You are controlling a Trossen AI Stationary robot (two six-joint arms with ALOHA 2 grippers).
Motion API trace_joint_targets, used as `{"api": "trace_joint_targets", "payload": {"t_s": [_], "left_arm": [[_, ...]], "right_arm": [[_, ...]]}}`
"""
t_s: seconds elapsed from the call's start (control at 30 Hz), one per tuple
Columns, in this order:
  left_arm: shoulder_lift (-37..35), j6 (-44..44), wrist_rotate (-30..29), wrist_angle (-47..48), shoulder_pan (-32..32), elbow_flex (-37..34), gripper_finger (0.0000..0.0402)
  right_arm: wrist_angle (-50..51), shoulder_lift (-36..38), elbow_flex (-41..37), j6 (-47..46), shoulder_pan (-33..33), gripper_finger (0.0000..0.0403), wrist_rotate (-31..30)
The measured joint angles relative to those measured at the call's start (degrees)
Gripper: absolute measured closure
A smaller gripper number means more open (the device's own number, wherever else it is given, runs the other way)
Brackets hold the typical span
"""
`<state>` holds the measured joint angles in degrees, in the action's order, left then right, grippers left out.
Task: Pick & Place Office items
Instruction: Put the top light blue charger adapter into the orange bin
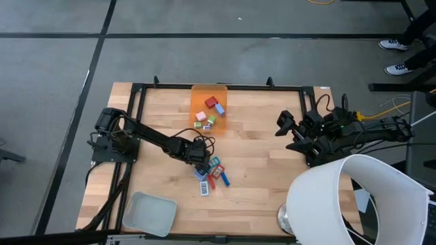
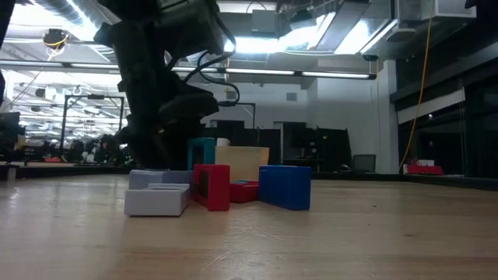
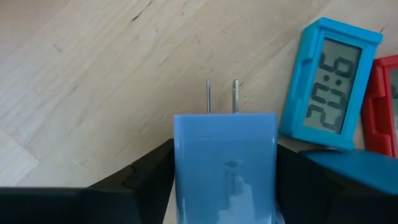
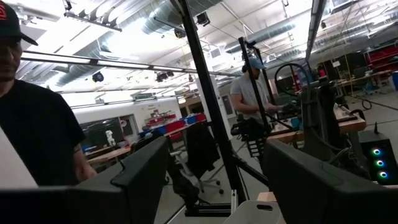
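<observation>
Office items (image 1: 211, 175), small colourful plastic pieces, lie mid-frame on the wooden counter (image 1: 259, 146); left gripper (image 3: 224, 165) pinches a blue plug adapter (image 3: 225, 162). Next, I'd judge: lift toward the orange bin (image 1: 208, 109). Right gripper (image 4: 211, 177) waits spread.

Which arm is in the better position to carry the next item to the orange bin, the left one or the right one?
Left. Its hand already brackets the blue plastic plug adapter among the small items, near the translucent orange rectangular bin. The right hand waits open at the table's right edge.
</observation>
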<state>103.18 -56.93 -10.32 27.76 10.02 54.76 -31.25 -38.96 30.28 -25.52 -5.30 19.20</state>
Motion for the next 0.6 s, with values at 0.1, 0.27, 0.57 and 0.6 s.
{"api": "trace_joint_targets", "payload": {"t_s": [0.1,0.27,0.57,0.6], "left_arm": [[-0.07,0.02,0.0,-0.08,0.0,-0.17,0.0182],[-0.72,-2.01,0.35,-3.02,-0.03,-0.72,0.0189],[-11.49,-4.22,-3.84,-7.77,0.03,-0.8,0.019],[-12.88,-4.21,-5.01,-7.21,0.0,-0.89,0.019]], "right_arm": [[0.01,0.05,0.0,-0.41,0.0,0.0142,0.51],[0.01,0.37,0.0,-0.68,0.0,0.0142,1.27],[0.43,1.23,0.04,0.89,0.0,0.0142,1.44],[0.59,1.27,0.04,1.11,0.0,0.0142,1.44]]}}
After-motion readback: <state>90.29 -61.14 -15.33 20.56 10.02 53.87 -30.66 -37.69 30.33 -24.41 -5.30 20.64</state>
